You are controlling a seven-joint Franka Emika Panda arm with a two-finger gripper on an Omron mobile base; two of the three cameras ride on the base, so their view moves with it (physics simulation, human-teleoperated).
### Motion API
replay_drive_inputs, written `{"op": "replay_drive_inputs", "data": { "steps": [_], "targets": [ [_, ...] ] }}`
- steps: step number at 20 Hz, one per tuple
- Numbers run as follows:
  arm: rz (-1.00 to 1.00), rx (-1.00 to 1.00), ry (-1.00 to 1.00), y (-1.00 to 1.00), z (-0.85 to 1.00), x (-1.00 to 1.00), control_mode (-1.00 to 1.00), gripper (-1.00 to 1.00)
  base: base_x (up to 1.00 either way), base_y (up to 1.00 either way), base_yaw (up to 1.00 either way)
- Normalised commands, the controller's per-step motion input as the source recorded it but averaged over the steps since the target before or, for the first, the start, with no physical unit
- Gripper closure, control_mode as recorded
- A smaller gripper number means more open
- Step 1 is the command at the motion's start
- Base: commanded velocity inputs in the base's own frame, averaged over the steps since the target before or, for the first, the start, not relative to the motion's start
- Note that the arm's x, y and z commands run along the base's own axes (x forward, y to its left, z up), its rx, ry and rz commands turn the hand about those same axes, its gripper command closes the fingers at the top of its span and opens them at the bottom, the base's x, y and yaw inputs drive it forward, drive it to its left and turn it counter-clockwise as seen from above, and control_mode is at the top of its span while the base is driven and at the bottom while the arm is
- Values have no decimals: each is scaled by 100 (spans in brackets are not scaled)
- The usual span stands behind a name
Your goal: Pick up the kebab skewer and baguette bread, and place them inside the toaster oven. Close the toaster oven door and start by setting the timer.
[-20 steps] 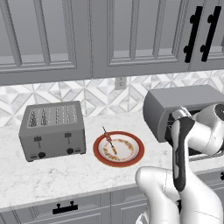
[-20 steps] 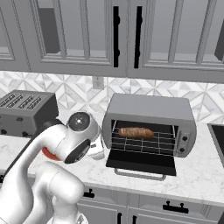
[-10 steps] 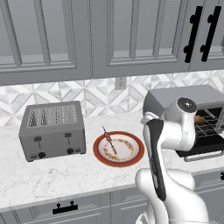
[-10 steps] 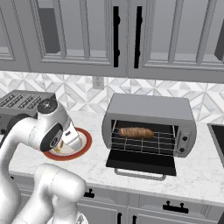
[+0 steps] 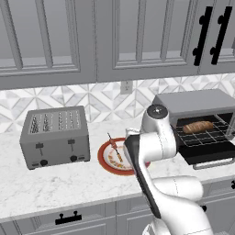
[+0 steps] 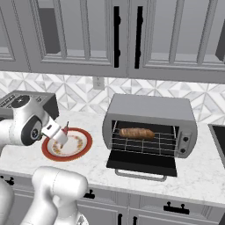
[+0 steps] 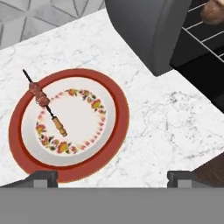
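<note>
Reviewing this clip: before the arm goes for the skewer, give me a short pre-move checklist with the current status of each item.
1. Gripper open and empty: ok.
2. Kebab skewer lying on the red-rimmed plate, unobstructed: ok.
3. Gripper centred over the skewer: not ok; the skewer sits off to one side in the hand view.
4. Baguette bread already on the rack in the toaster oven: ok.
5. Toaster oven door open for loading: ok.
6. Rack space beside the baguette: ok.

Baguette bread (image 7: 214, 12) cut by frame corner; arm hides plate (image 5: 106, 161) edge.
</note>
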Motion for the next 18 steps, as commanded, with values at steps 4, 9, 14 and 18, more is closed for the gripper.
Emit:
{"op": "replay_drive_inputs", "data": {
  "steps": [4,9,14,18],
  "targets": [
    [33,-2,10,0,-9,43,-100,-100,0,0,0],
    [23,0,6,9,-16,37,-100,-100,0,0,0],
    [4,-1,8,23,-6,34,-100,-100,0,0,0],
    [0,-2,5,21,-22,40,-100,-100,0,0,0]
  ]
}}
